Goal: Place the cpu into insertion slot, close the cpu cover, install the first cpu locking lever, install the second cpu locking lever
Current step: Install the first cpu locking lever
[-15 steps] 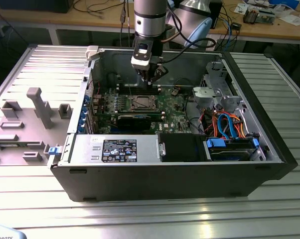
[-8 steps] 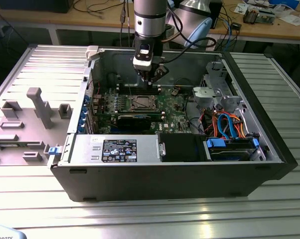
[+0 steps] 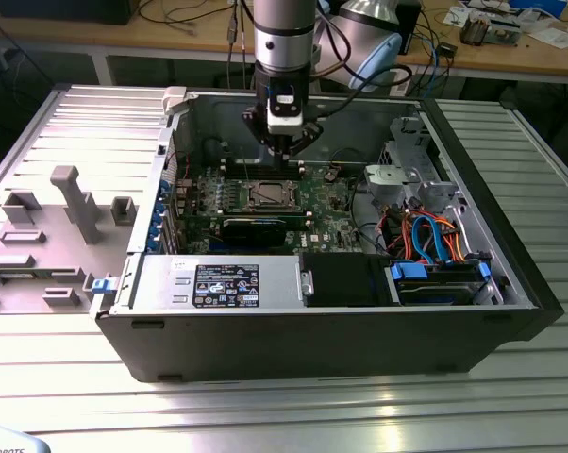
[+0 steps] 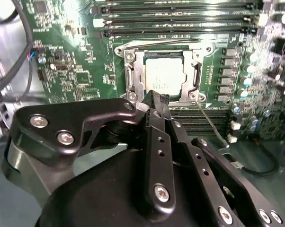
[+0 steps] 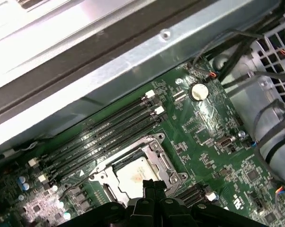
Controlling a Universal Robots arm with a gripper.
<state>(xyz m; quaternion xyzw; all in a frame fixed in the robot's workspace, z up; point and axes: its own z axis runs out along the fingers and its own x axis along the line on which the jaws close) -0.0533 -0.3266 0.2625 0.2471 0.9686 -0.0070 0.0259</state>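
While the claw (image 4: 156, 97) hangs shut just above one edge of the slot (image 4: 128, 56), fingertips pressed together with nothing between them, the cpu (image 4: 164, 77) lies flat inside that slot on the green board (image 4: 76, 71). The cover (image 4: 136, 75) lies down around the cpu, framing its silver top. One thin lever (image 4: 211, 124) juts slantwise from a slot corner. The open case (image 3: 312, 330) rests on a ribbed worktop (image 3: 265, 406).
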